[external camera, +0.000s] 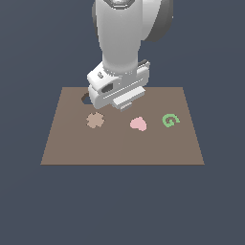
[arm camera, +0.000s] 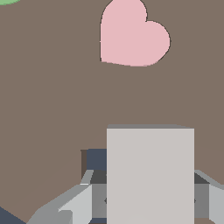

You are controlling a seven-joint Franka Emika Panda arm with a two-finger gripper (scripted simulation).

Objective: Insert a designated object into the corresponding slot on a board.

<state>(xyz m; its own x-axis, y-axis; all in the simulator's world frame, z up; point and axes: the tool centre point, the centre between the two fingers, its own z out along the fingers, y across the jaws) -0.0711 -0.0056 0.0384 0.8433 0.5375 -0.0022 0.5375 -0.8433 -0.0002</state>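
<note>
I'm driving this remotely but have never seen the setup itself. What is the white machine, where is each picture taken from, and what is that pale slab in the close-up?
The white machine is a simulated robot arm; its claw hangs low over the far part of a flat brown board.

The wide picture comes from a camera off the arm. On the board it shows a tan cross, a pink heart and a green G, plus a dark cut-out peeking out beside the claw.

The close-up comes from a camera on the wrist, looking down past the claw. The pale slab is a grey-white block sitting between the two grey fingers, apparently gripped. A dark opening shows partly behind it; I can't tell whether it is the block's slot.
</note>
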